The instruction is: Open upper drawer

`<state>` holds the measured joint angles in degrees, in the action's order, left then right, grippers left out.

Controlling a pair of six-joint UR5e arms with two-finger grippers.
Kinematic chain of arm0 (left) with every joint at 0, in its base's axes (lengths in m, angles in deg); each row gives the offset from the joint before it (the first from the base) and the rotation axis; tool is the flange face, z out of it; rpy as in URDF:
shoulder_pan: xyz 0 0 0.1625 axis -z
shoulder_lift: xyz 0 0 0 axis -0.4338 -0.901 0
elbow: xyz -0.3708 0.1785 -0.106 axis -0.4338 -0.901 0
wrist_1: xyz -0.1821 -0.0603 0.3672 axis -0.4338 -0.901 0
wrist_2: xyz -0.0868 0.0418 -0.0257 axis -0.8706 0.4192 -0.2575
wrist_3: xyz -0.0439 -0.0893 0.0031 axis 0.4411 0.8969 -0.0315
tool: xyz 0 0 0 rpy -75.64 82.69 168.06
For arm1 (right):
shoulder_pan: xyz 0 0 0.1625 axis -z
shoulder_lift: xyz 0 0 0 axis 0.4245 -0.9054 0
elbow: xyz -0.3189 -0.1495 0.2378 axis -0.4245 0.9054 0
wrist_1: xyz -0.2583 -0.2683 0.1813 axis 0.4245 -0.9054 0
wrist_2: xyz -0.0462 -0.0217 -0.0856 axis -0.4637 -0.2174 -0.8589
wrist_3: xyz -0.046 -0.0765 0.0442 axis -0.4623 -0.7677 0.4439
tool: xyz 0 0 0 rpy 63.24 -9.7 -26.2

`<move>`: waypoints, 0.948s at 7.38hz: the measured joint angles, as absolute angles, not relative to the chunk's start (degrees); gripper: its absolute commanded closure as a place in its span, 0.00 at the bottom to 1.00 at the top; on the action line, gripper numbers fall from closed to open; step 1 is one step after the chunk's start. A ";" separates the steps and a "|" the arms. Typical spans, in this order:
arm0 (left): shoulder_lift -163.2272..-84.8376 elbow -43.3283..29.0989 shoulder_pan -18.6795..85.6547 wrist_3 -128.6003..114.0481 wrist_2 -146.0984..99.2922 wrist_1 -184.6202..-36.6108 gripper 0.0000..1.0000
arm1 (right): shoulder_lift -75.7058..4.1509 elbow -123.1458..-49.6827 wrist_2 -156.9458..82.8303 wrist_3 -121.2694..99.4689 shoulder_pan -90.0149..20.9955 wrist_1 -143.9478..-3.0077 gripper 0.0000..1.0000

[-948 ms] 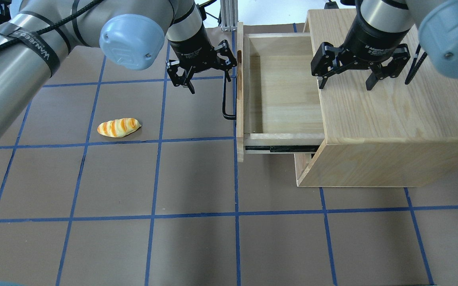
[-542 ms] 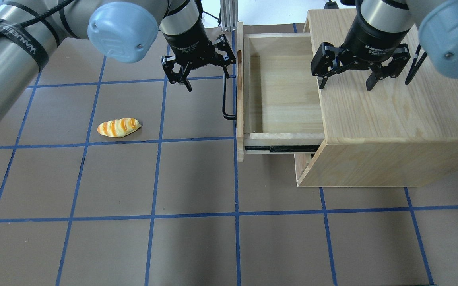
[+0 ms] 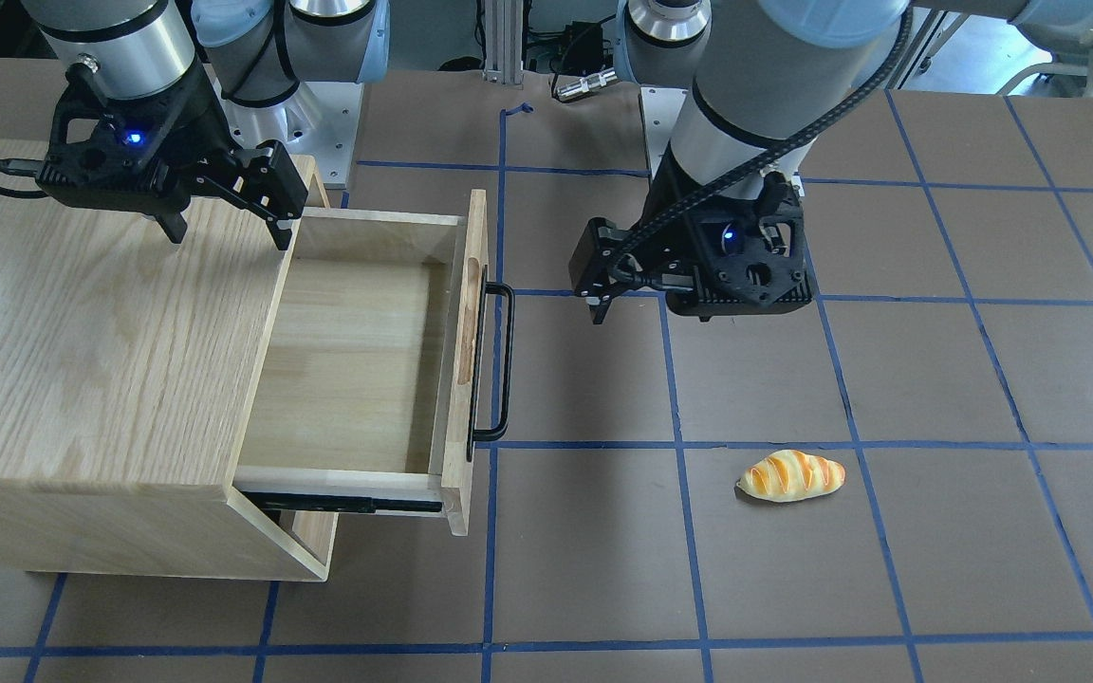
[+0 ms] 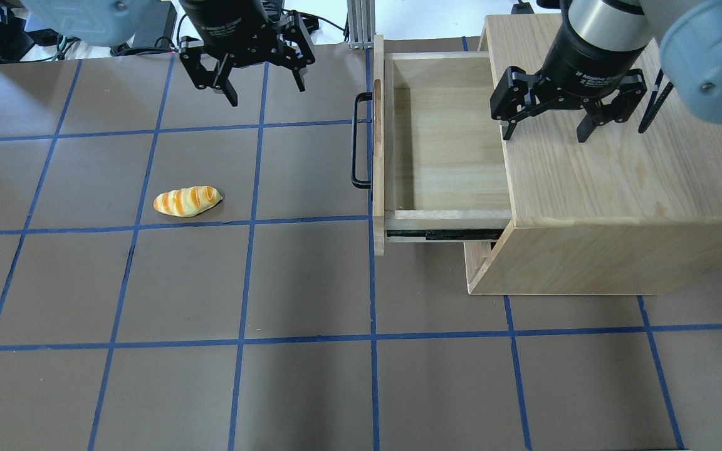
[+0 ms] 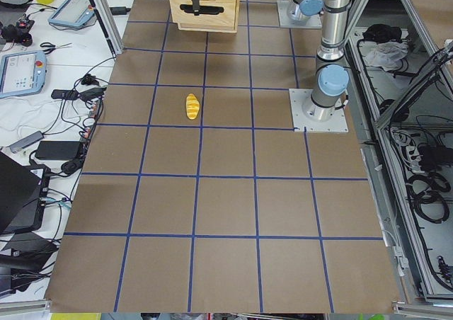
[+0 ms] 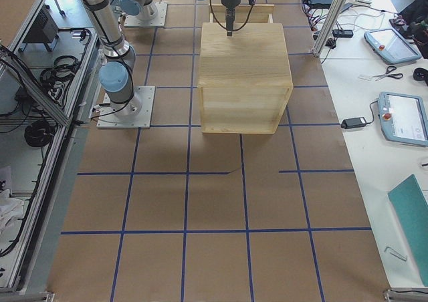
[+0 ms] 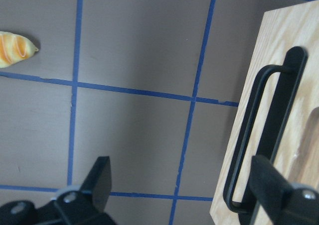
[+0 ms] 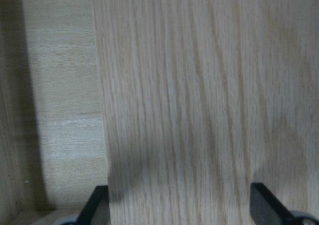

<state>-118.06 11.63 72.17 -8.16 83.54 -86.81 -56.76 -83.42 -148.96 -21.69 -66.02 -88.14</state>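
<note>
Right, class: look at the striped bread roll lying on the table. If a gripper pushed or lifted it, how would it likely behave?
The bread roll looks small compared with the upper drawer, so it is probably light. Lying low with tapered ends, it would likely slide or pivot rather than tip. Its smooth-looking crust might slip between jaws.

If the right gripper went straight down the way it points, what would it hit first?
Most likely the cabinet top: the right gripper points down at it. Its jaws are open, one near the top's edge beside the open drawer, so that one might miss.
</note>
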 measured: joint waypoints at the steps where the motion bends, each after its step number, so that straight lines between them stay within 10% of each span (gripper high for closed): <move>1: -117.15 10.63 70.36 -11.04 85.01 -87.52 0.00 | -56.76 -83.42 -148.95 -21.69 -66.02 -88.14 0.00; 7: -111.32 5.11 59.85 -24.55 89.79 -88.98 0.00 | -56.76 -83.42 -149.02 -21.69 -65.98 -88.14 0.00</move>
